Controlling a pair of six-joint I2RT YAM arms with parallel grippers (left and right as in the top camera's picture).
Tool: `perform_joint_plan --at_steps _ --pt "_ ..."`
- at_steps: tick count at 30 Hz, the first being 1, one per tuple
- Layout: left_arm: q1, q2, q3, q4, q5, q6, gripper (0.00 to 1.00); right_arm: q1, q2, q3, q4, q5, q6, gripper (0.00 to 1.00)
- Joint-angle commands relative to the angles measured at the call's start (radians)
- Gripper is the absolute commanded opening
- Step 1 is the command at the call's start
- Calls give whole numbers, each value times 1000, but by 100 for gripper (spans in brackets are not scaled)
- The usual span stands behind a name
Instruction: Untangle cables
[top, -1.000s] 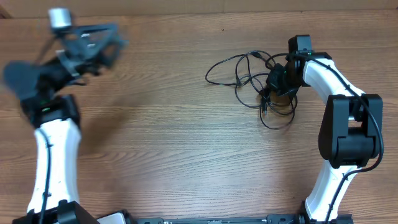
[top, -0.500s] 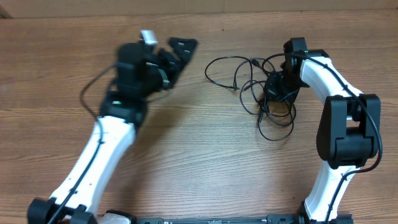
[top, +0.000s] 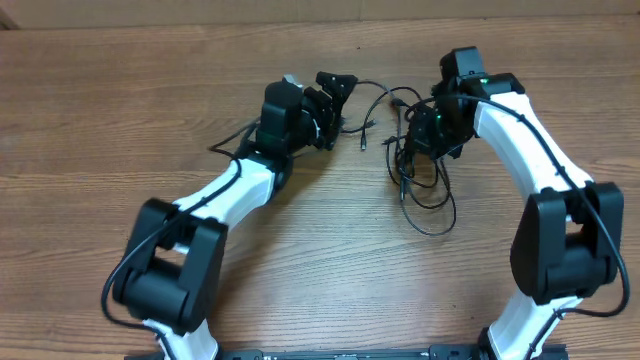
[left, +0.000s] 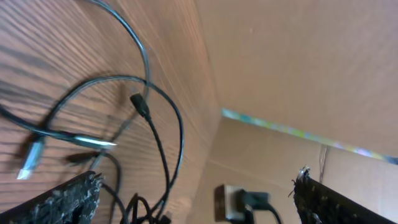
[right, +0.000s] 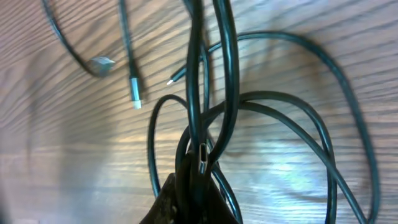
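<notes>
Cables lie in a loose black tangle on the table, near its far edge and right of the middle. The table is brown wood with a plain grain; plain cardboard stands along its far edge.

Left of the tangle, the left gripper is near the far edge with its fingers spread wide. Loose strands and a silver plug lie on the wood ahead of it. Beyond them the left wrist view shows cardboard panels meeting at a seam (whether any strand touches a finger cannot be told).

Further right, two plug ends lie apart from the knot. The right gripper is over the top of the tangle, fingers pressed together on several strands, and loops hang out of it toward the near edge.
</notes>
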Motion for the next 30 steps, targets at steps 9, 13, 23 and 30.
perform_joint_plan --at_steps 9,13,23,30 --pt "3 103 10 29 38 85 98 61 -89 17 -33 106 -71 4" --pt "13 104 10 26 17 89 89 61 -137 17 -35 108 -85 4" --pt "6 107 10 26 -25 80 93 115 -312 17 -24 89 -107 4" --pt "4 107 10 34 111 51 99 121 -395 45 20 75 -106 4"
